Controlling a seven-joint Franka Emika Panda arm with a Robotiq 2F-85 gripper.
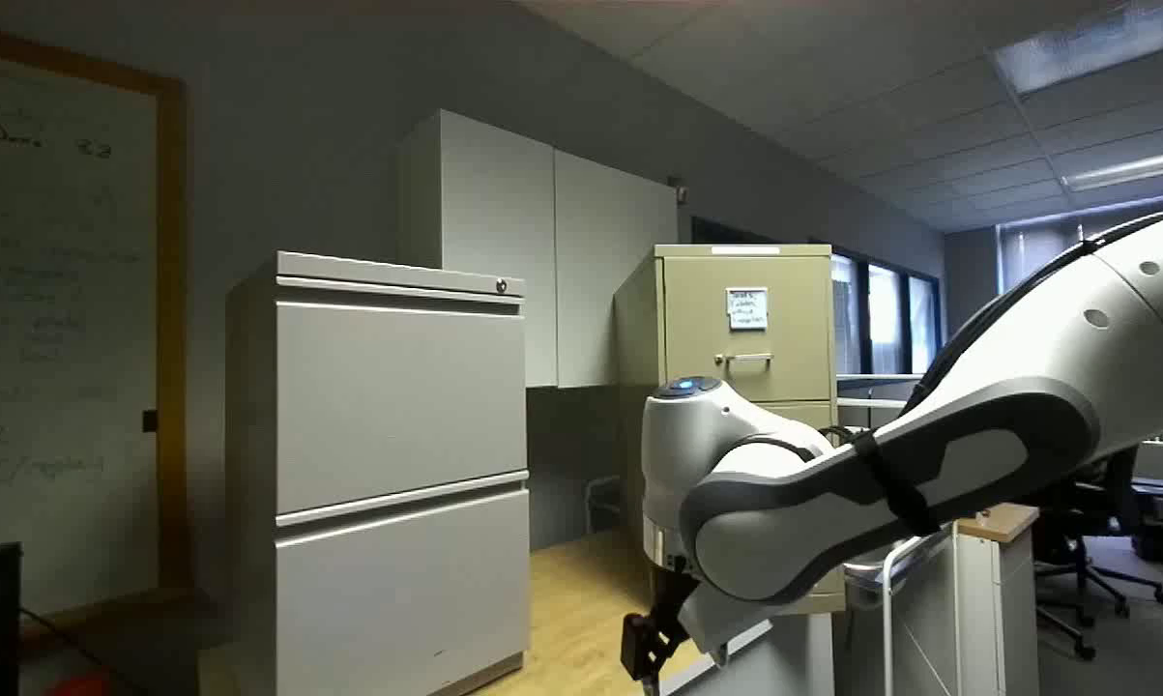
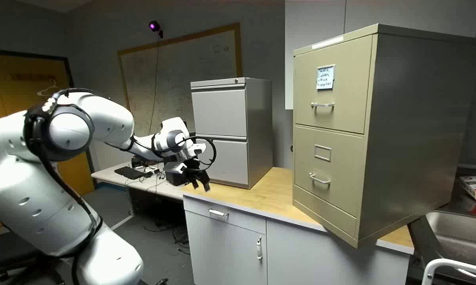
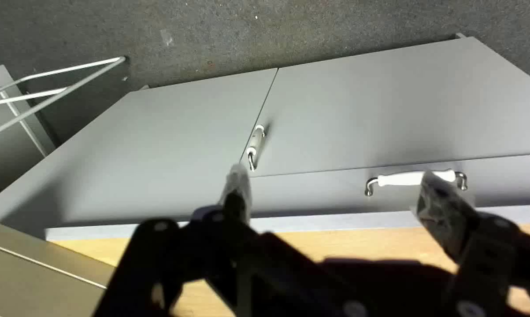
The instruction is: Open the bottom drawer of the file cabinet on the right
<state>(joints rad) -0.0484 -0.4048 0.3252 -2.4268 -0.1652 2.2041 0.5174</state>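
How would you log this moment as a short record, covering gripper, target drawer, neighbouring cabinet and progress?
gripper: open, holding nothing
target: bottom drawer of the beige file cabinet, shut
handle: metal, not touched by the gripper
neighbour: light-grey cabinet, both fronts shut, left of the file cabinet in both exterior views
support: wood-toned worktop under both cabinets
progress: bottom drawer not yet opened

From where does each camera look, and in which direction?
An exterior view, nearer the file cabinet: faces the light-grey two-drawer cabinet; arm and gripper show.
An exterior view, nearer that cabinet: faces wall cupboards; forearm and gripper show.
Wrist view, on the wrist: looks down at cupboard doors; gripper fingers show.
Both exterior views share both cabinets.
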